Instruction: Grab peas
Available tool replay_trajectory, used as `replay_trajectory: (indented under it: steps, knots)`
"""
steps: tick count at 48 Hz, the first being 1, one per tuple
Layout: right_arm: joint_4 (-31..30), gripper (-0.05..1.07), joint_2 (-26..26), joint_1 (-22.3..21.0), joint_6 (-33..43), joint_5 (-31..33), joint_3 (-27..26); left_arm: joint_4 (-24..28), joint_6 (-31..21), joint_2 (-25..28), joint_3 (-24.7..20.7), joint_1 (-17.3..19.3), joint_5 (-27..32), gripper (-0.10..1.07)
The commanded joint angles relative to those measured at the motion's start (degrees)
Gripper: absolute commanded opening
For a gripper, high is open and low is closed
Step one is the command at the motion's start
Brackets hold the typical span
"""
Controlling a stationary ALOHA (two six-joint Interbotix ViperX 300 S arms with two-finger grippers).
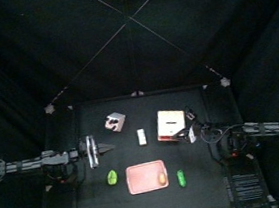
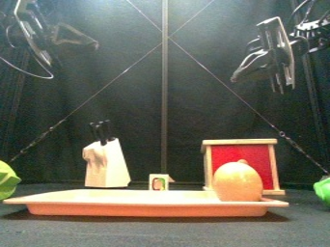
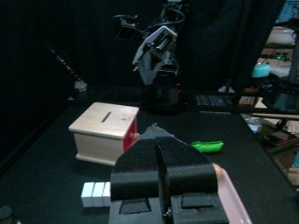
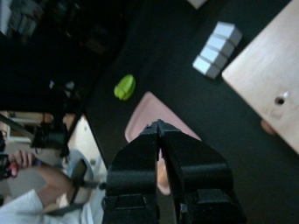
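The peas [image 1: 183, 177] are a narrow green pod on the table just right of the pink board [image 1: 148, 176], near the front edge. They also show in the left wrist view [image 3: 208, 145] and at the right edge of the front view [image 2: 322, 190]. My left gripper [image 1: 92, 150] is shut and empty, raised over the table's left side [image 3: 158, 133]. My right gripper [image 1: 195, 132] is shut and empty, raised over the right side behind the peas [image 4: 158, 129]. Both hang high in the front view, with the right gripper [image 2: 275, 48] well above the table.
A plumper light-green oval [image 1: 112, 177] lies left of the board. A yellowish rounded item [image 2: 237, 181] sits on the board. A wooden box with a red face [image 1: 171, 123], a knife block [image 1: 114, 119] and a small white block [image 1: 138, 137] stand behind.
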Motion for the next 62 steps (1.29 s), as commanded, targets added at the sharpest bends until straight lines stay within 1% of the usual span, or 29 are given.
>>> replay_trajectory:
  steps: [1, 8, 13, 19, 23, 26, 28, 32, 34, 35, 36, 37, 43, 44, 49, 54, 57, 62]
  knots:
    - [0.44, 0.1, 2.55, -0.26, 0.0, 7.29, -4.39, -0.09, -0.09, 0.09, -0.09, 0.79, -0.53, -0.01]
    - [0.18, 0.1, 5.36, -1.49, 0.88, 15.21, -7.82, -0.18, -0.35, 0.09, 0.26, 0.62, -0.53, -0.01]
    - [-2.2, 0.1, 5.8, -2.29, 5.98, 19.51, -8.61, -0.18, -0.35, 0.09, 1.23, 0.44, -0.53, -0.01]
    - [-9.93, 0.1, 5.19, -2.11, 15.47, 23.82, -8.88, -0.26, -0.35, 0.0, 1.93, 0.35, -0.53, -0.01]
    - [-16.7, 0.1, 3.87, -1.58, 25.22, 28.48, -8.96, -0.26, -0.26, 0.0, 1.76, 0.35, -0.62, -0.01]
    - [-21.36, 0.1, 3.08, -0.35, 31.73, 30.94, -8.88, -0.26, -0.26, 0.0, 1.67, 0.35, -0.53, -0.01]
    - [-24.26, 0.1, 2.55, 1.23, 36.3, 32.26, -8.88, -0.26, -0.18, 0.0, 1.67, 0.35, -0.62, -0.01]
    - [-29.18, 0.1, 1.67, 5.89, 44.12, 34.37, -8.96, -0.26, -0.18, 0.0, 1.58, 0.35, -0.53, -0.01]
    - [-31.38, 0.1, 1.32, 8.53, 47.9, 34.8, -9.05, -0.26, -0.18, 0.0, 1.49, 0.35, -0.53, -0.01]
    - [-32.78, 0.1, 1.05, 10.63, 50.71, 35.16, -9.23, -0.26, -0.18, 0.0, 1.49, 0.35, -0.62, -0.01]
    - [-33.31, 0.1, 1.05, 11.25, 51.59, 35.24, -9.32, -0.26, -0.18, 0.0, 1.41, 0.35, -0.62, -0.01]
    - [-34.72, 0.1, 1.05, 13.27, 54.23, 35.6, -9.4, -0.26, -0.18, 0.0, 1.41, 0.35, -0.62, -0.01]
    - [-38.41, 0.1, 1.93, 21.18, 65.04, 37.09, -9.76, -0.26, -0.18, 0.0, 1.32, 0.35, -0.53, -0.01]
    - [-39.11, 0.1, 2.37, 23.12, 67.68, 37.62, -9.76, -0.26, -0.18, 0.0, 1.32, 0.35, -0.53, -0.01]
    - [-41.04, 0.1, 4.66, 29.36, 76.55, 39.29, -9.67, -0.26, -0.18, 0.0, 1.23, 0.35, -0.62, -0.01]
    - [-43.95, 0.1, 7.73, 34.45, 84.29, 39.55, -9.32, -0.18, -0.18, 0.0, 1.14, 0.35, -0.53, -0.01]
    - [-44.82, 0.1, 9.32, 36.3, 87.63, 39.55, -9.4, -0.26, -0.18, 0.0, 1.14, 0.35, -0.62, -0.01]
    - [-45.53, 0.1, 11.78, 38.58, 91.05, 39.37, -10.11, -0.26, -0.18, 0.0, 1.23, 0.35, -0.62, -0.01]
